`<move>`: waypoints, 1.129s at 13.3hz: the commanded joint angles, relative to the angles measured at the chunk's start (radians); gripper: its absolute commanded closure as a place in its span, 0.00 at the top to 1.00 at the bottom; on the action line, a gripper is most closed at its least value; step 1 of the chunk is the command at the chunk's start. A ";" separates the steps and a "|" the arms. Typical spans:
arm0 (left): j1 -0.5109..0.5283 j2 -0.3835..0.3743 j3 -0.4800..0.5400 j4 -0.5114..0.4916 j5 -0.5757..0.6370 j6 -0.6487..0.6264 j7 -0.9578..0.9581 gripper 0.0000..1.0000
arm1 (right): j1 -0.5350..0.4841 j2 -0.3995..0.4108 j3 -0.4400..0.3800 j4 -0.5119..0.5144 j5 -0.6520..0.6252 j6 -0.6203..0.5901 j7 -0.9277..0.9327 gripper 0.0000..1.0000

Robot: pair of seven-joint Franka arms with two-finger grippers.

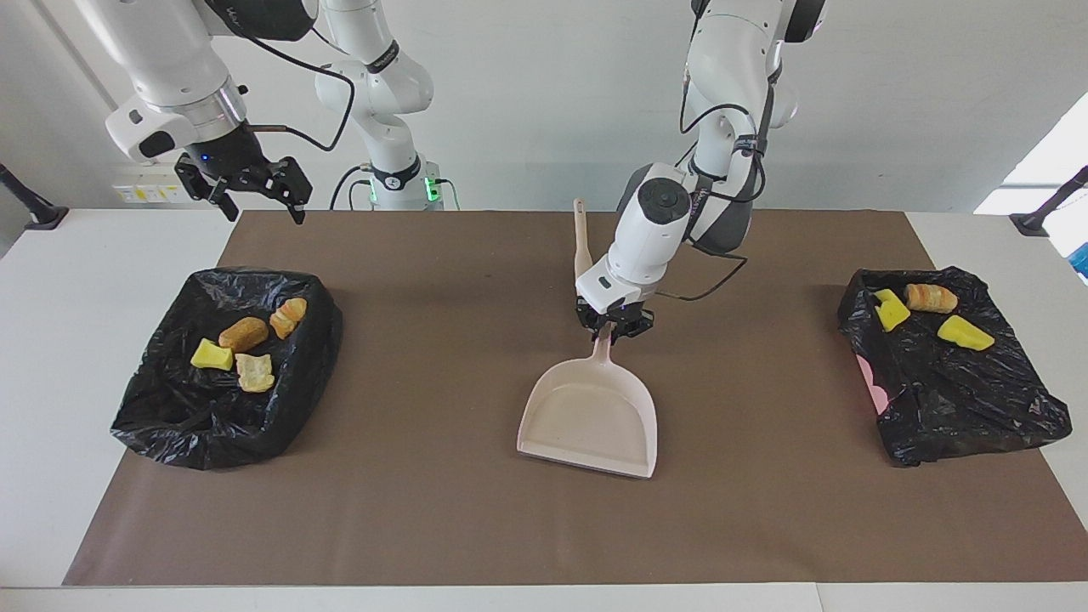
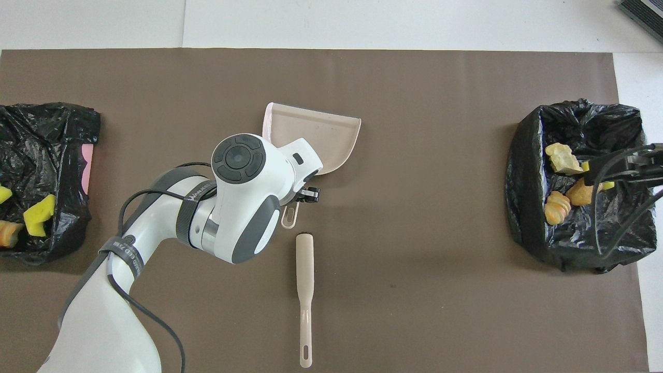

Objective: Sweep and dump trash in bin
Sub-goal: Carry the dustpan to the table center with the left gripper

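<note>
- The dustpan [image 1: 591, 416] is smooth pale pink plastic, a shallow scoop with raised side walls and a flat open lip; it sits mid-mat with its lip pointing away from the robots
- The left gripper [image 1: 614, 330] has its jaws clamped on the dustpan's thin handle
- The brush [image 2: 305, 290] is a slim beige stick, lying on the brown mat [image 1: 442, 510] just nearer to the robots than the dustpan's handle
- The trash [image 1: 242, 336] lies in two crinkled glossy black bin bags: four spongy yellow and crusty brown lumps in the one at the right arm's end [image 1: 187, 425], three in the one at the left arm's end [image 1: 969, 408]
- The right gripper [image 1: 251, 191] hangs with jaws apart above its bag
- Wide bare mat separates the dustpan from both bags
</note>
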 commanded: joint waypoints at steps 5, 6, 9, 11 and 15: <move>-0.018 -0.026 0.022 -0.018 -0.016 0.042 -0.065 1.00 | -0.010 -0.023 0.005 -0.025 0.017 0.004 0.004 1.00; -0.009 -0.033 0.024 -0.018 -0.016 0.030 -0.065 1.00 | -0.010 -0.023 0.005 -0.025 0.017 0.004 0.004 1.00; 0.028 -0.073 0.053 -0.008 -0.015 -0.049 -0.068 1.00 | -0.010 -0.023 0.005 -0.024 0.017 0.004 0.004 1.00; 0.072 -0.102 0.056 0.010 -0.009 -0.105 -0.068 1.00 | -0.010 -0.023 0.005 -0.025 0.017 0.004 0.004 1.00; 0.186 -0.176 0.055 0.013 -0.003 -0.151 -0.056 1.00 | -0.010 -0.023 0.005 -0.025 0.017 0.004 0.004 1.00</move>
